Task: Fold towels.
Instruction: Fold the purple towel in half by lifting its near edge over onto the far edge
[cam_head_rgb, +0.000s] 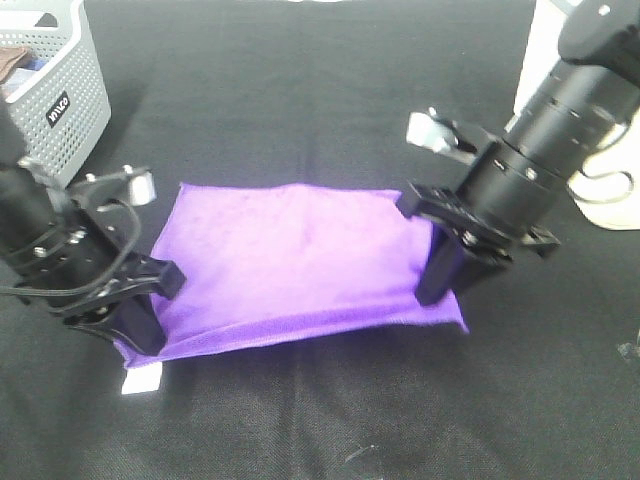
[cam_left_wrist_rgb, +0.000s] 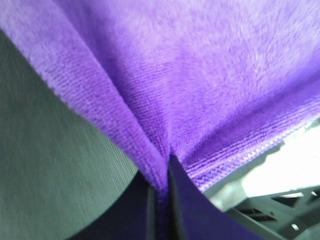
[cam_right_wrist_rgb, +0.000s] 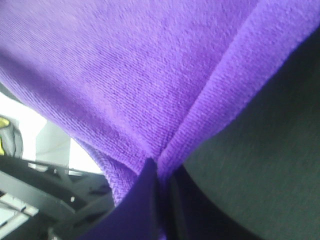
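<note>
From my station I saw the purple towel (cam_head_rgb: 300, 265) in the middle of the black desk (cam_head_rgb: 300, 80), stretched sideways between the two arms. The left gripper (cam_head_rgb: 140, 325) was at the towel's left edge, near the front corner. Its jaws were pressed together on the fabric, pinching it. The right gripper (cam_head_rgb: 440, 280) was at the opposite edge, and its jaws were also pressed together on the cloth.

In the left wrist view the purple towel (cam_left_wrist_rgb: 200, 75) filled over half the picture, and its folds ran together into the dark fingertips (cam_left_wrist_rgb: 185, 210), where the cloth was squeezed into a narrow crease. The right wrist view showed the same on the other side: the purple towel (cam_right_wrist_rgb: 125, 75) gathered down into the closed fingertips (cam_right_wrist_rgb: 135, 205), with the dark desk beside it.

A small white label (cam_head_rgb: 141, 381) hung from the towel's front left corner. I could not tell if the middle of the towel touched the desk or hung a little above it.

A grey basket (cam_head_rgb: 60, 100) stood at the far left corner of the desk, well apart from the towel.
</note>
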